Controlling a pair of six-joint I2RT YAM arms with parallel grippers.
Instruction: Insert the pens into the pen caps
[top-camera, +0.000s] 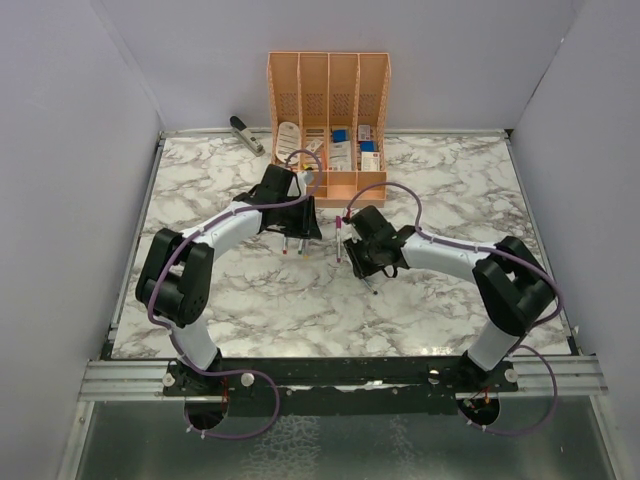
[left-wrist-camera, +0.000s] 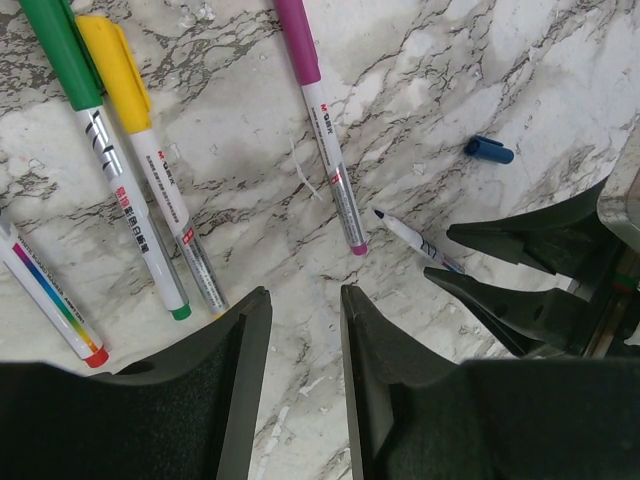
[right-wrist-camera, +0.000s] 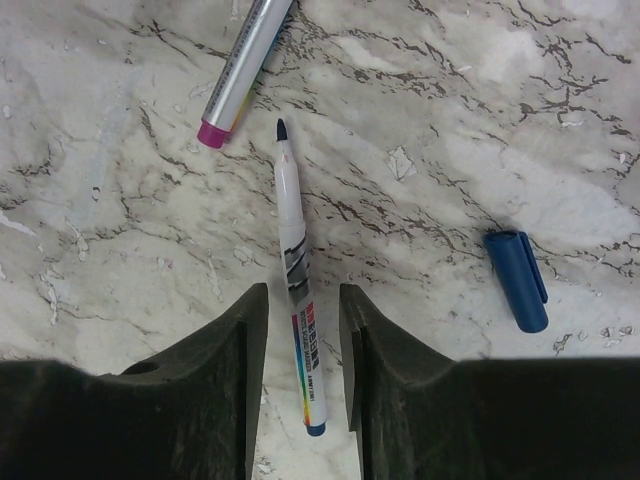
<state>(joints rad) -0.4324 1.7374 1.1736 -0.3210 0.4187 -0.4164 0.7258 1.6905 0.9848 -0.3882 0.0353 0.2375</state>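
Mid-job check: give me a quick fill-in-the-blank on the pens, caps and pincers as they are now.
1. The loose cap lying by itself is ____.
2. Between the fingers of the right pincer lies a pen with no ____.
3. The middle pen, between the green-capped pen and the purple-capped pen, has a ____ cap.
4. The left pincer has ____ between its fingers.
Missing words: blue; cap; yellow; nothing.

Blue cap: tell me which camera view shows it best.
Right wrist view. The blue cap lies large and sharp there, right of the uncapped pen. The left wrist view shows it small; in the top view it is too small to make out.
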